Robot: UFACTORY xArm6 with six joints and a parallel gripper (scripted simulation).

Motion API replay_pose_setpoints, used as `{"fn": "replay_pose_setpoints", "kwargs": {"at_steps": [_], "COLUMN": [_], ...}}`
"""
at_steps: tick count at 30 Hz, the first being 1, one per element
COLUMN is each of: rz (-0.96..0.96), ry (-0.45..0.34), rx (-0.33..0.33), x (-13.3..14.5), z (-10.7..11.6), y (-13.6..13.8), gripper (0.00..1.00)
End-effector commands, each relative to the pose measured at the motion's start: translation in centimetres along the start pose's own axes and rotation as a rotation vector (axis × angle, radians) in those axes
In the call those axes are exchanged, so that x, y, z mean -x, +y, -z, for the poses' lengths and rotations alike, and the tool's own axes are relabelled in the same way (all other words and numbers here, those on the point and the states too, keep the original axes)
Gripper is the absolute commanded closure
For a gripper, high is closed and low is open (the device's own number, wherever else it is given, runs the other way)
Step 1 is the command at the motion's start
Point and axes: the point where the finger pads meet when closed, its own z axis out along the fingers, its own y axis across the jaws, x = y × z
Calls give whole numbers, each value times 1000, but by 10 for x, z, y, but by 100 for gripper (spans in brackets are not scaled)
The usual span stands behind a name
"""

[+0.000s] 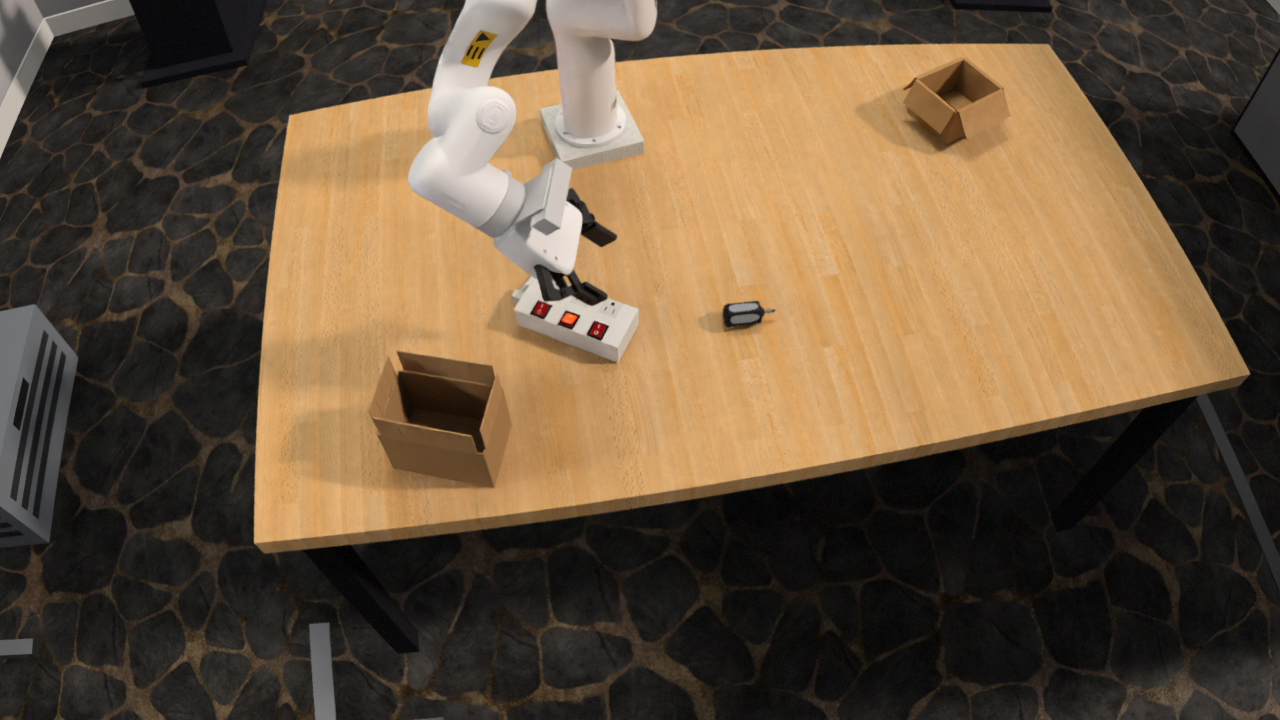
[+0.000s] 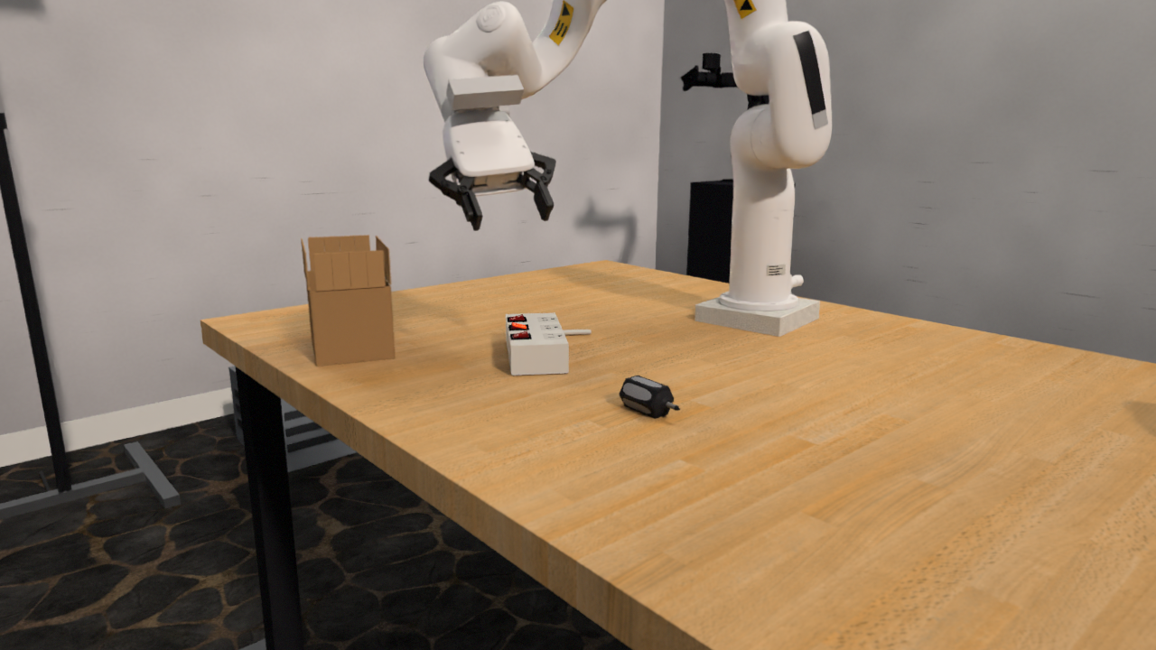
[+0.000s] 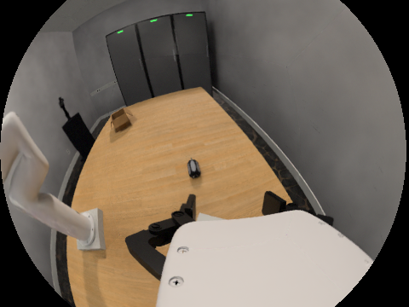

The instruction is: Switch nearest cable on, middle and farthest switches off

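Note:
The white power strip [image 1: 572,341] [image 2: 537,356] lies right way up on the wooden table [image 1: 850,268] [image 2: 808,485], its three red rocker switches facing up. Its cable stub [image 2: 578,331] is at the end nearest the robot base. The middle switch [image 1: 569,317] [image 2: 519,326] glows brighter orange than the two outer switches [image 1: 540,308] [image 1: 597,329]. My gripper [image 1: 597,266] [image 2: 508,214] [image 3: 231,205] is open and empty, hanging high above the strip. In the wrist view the gripper body hides the strip.
An open cardboard box [image 1: 443,416] [image 2: 349,302] stands near the front left edge. A smaller box [image 1: 955,98] [image 3: 121,119] sits at the far right corner. A small black handle-like object [image 1: 744,313] [image 2: 647,395] [image 3: 194,167] lies right of the strip. The robot base [image 1: 590,134] [image 2: 757,311] stands behind.

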Motion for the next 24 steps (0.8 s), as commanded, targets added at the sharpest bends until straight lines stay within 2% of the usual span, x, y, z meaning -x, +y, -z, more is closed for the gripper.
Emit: {"fn": "replay_pose_setpoints", "kwargs": {"at_steps": [1, 2, 5, 7, 8, 10, 11, 13, 14, 24], "rz": [129, 209, 325, 409, 455, 540, 587, 587, 719, 1162], "ry": [-109, -172, -248, -312, -334, -394, -414, -414, -487, -694], "rx": [-29, -51, -88, -113, -131, -156, -177, -177, -223, -390], "x": [18, 28, 51, 51, 62, 62, 70, 70, 76, 82], "z": [-8, -12, -20, -20, -22, -22, -24, -24, -26, -31], "y": [-2, -3, -1, -1, 1, 1, 5, 5, 10, 29], "gripper": [0, 0, 0, 0, 0, 0, 0, 0, 0, 0]}}
